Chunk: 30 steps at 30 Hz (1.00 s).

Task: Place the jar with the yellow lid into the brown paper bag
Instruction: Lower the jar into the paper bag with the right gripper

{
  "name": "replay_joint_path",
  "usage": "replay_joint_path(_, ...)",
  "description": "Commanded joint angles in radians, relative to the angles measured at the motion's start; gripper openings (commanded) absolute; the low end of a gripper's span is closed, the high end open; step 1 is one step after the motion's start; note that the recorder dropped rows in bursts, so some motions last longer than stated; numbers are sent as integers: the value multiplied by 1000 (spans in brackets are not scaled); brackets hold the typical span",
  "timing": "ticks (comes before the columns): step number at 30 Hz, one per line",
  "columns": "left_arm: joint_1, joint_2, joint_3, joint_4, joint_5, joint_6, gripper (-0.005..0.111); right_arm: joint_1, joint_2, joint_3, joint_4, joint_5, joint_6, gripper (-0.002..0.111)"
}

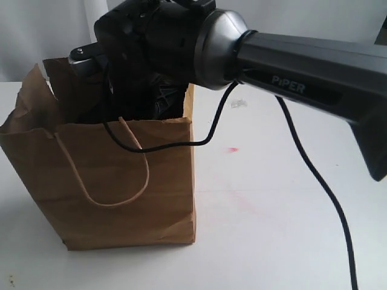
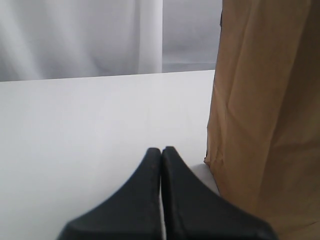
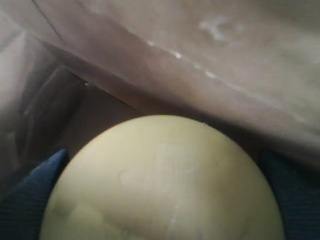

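Right end effector [image 3: 165,197] clamps the yellow-lidded jar [image 3: 160,160] inside the brown paper bag [image 1: 121,181]; I fear its cable [image 1: 163,147] snagging the handle [image 1: 147,172], toppling everything.

Exterior view: bright, even, diffuse light; white surface [image 1: 272,199] close to washed out; soft grey shadow at the foot of the brown paper bag [image 1: 121,199]; bag mouth dark; near arm [image 1: 314,84] slightly soft. Left wrist view: bright, flat light; left end effector [image 2: 161,152] out of focus, faint shadow beside it. Right wrist view: dim, brown-tinted, blurred throughout; yellow-lidded jar [image 3: 160,180] unsharp; pale glare flecks on bag wall.
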Motion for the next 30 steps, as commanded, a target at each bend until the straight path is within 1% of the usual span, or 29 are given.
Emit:
replay_joint_path(1, -5, 3, -2, -4, -9, -4, 1, 5, -3, -1, 2, -10, -7, 0)
replay_joint_path(9, -5, 3, -2, -4, -9, -4, 1, 5, 0, -1, 28, -10, -7, 0)
replay_joint_path(14, -5, 3, -2, -4, -9, -4, 1, 5, 0, -1, 31, -10, -72, 0)
replay_joint_path(15, -5, 3, -2, -4, -9, -4, 1, 5, 0, -1, 31, -10, -77, 1)
replay_joint_path(17, -5, 3, -2, -4, -9, -4, 1, 5, 0, -1, 31, -10, -77, 7)
replay_joint_path(20, -5, 3, -2, -4, -9, -4, 1, 5, 0, -1, 31, -15, -77, 23)
replay_joint_path(21, -5, 3, -2, -4, -9, -4, 1, 5, 0, -1, 31, -23, -77, 33)
replay_joint_path(23, -5, 3, -2, -4, -9, -4, 1, 5, 0, -1, 31, -33, -77, 48)
replay_joint_path(24, -5, 3, -2, -4, -9, -4, 1, 5, 0, -1, 31, -35, -79, 61)
replay_joint_path(25, -5, 3, -2, -4, -9, -4, 1, 5, 0, -1, 31, -37, -82, 69)
replay_joint_path(27, -5, 3, -2, -4, -9, -4, 1, 5, 0, -1, 31, -35, -85, 90)
replay_joint_path(28, -5, 3, -2, -4, -9, -4, 1, 5, 0, -1, 31, -33, -85, 98)
replay_joint_path(30, -5, 3, -2, -4, -9, -4, 1, 5, 0, -1, 31, -33, -85, 105)
